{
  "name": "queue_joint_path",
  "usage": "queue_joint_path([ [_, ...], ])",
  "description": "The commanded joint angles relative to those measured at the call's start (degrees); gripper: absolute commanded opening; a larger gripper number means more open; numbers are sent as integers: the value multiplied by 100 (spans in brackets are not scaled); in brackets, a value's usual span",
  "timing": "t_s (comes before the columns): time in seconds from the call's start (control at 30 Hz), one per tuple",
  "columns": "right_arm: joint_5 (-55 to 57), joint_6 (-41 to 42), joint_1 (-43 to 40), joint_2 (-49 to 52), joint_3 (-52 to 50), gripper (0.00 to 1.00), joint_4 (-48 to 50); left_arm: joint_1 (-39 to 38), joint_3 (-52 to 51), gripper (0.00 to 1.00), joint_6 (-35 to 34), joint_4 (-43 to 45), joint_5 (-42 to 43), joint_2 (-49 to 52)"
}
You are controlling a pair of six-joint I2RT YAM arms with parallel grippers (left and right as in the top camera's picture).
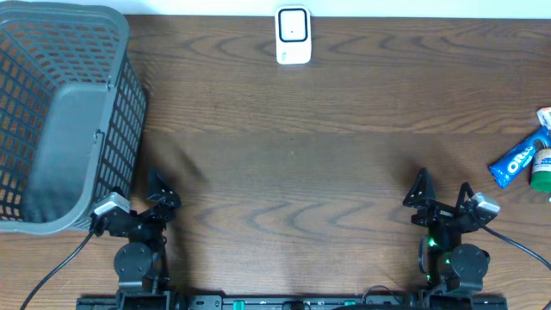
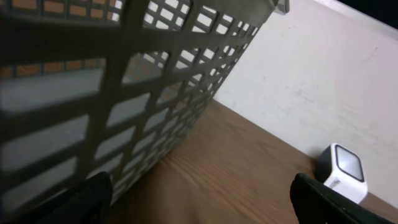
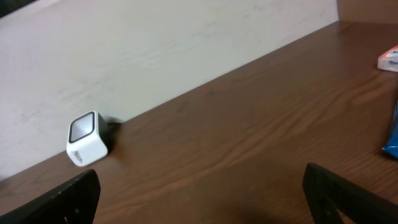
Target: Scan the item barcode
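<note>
A white cube-shaped barcode scanner (image 1: 293, 36) with a dark window stands at the table's far edge, middle. It shows in the left wrist view as scanner (image 2: 345, 172) and in the right wrist view as scanner (image 3: 87, 140). A blue snack packet (image 1: 515, 162) lies at the far right edge, beside a green item (image 1: 541, 170); the packet's end (image 3: 392, 134) shows at the right wrist view's edge. My left gripper (image 1: 162, 193) (image 2: 199, 208) is open and empty near the front left, by the basket. My right gripper (image 1: 443, 192) (image 3: 202, 199) is open and empty at the front right, well short of the packet.
A grey mesh basket (image 1: 60, 112) fills the left side, its wall (image 2: 124, 93) close in front of my left gripper. A small white packet (image 1: 544, 116) (image 3: 388, 60) lies at the right edge. Bare brown wood lies between the arms and the scanner.
</note>
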Motion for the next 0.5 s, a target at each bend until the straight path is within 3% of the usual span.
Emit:
queue_joint_path([
  [0.0, 11, -52, 50, -37, -7, 99, -13, 146, -37, 91, 247, -424, 282, -50],
  [0.1, 11, -52, 50, -37, -7, 99, -13, 149, -37, 92, 763, -424, 319, -50],
  [0.47, 11, -52, 50, -37, -7, 99, -13, 146, -35, 92, 892, -457, 496, -50],
])
